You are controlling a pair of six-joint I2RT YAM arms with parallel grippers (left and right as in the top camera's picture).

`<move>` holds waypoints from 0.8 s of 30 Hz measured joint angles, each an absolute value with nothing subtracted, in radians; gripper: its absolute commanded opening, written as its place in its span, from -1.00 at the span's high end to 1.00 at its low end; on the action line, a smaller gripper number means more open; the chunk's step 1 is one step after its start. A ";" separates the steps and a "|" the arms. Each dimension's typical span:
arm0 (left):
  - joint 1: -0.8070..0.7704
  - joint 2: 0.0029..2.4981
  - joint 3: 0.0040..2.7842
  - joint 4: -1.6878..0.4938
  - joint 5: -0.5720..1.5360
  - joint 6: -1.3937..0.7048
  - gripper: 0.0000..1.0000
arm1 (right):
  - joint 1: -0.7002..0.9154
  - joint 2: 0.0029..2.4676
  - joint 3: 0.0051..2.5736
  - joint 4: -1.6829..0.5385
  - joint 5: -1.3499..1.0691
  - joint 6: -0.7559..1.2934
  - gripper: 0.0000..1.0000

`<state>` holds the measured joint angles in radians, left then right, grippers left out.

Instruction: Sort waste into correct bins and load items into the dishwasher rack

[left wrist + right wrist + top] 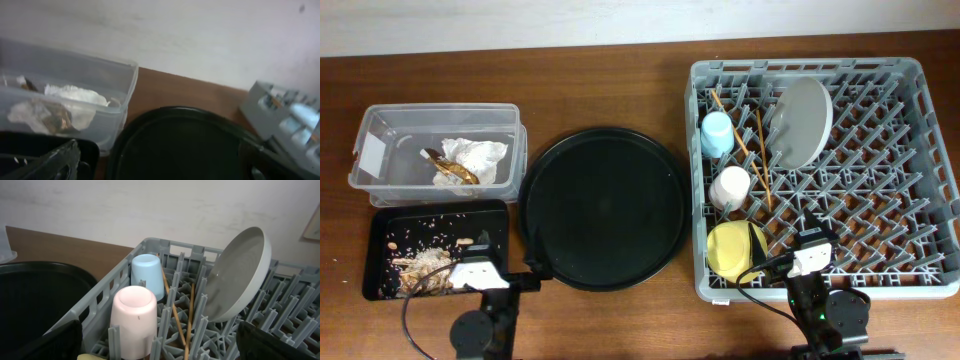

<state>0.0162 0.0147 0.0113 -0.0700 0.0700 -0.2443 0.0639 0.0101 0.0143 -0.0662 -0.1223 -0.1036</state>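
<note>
Dishes and waste lie to either side of the large round black tray (603, 207) in the middle of the worktop (620, 90). Left of that tray, on its far side from the robot, stands the clear tub (410, 125). It holds the crumpled white napkin (480, 154), with the brown-gold wrapper (455, 172) lying across the napkin's left part. Also left of the round tray, but nearer the robot and just beside its rim, lies the flat black tray (490, 215). Beige food scraps (420, 262) are scattered over it, thickest toward its near edge.

Right of the round tray sits the grey dishwasher rack (820, 66), its wall close to the tray's rim. Along the rack's side nearest the tray stand the light blue cup (717, 132) farthest back, then the pink cup (730, 187), then the yellow bowl (735, 250) closest to the robot. Just past the cups, away from the tray, the chopsticks (761, 160) lie slanted among the pegs. Beyond them the plate (802, 120) leans on its edge.

At the tray's near left, the left hand (159, 150) hangs above the flat tray's near end, its fingers (55, 162) spread wide with nothing between them. At the tray's near right, the right hand (159, 330) sits over the rack's near edge beside the bowl. Its fingers (60, 342) are likewise wide apart and grip nothing.
</note>
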 measured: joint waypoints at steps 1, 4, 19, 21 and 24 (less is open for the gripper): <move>0.006 0.015 0.011 -0.070 0.069 -0.208 -0.98 | 0.064 0.010 0.014 -0.066 -0.122 -0.104 -0.97; -0.023 0.015 0.011 -0.071 0.069 -0.079 -0.98 | 0.064 0.010 0.014 -0.066 -0.122 -0.104 -0.97; -0.031 0.015 0.011 -0.073 0.044 0.114 -0.98 | 0.064 0.010 0.014 -0.066 -0.122 -0.104 -0.97; -0.031 0.015 0.011 -0.073 0.044 0.116 -0.99 | 0.064 0.010 0.014 -0.066 -0.122 -0.104 -0.97; -0.031 0.015 0.011 -0.073 0.044 0.117 -0.99 | 0.064 0.010 0.014 -0.066 -0.122 -0.104 -0.97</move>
<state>-0.0311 0.0147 0.0113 -0.0727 0.0437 0.1165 0.0639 0.0101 0.0143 -0.0662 -0.1223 -0.1043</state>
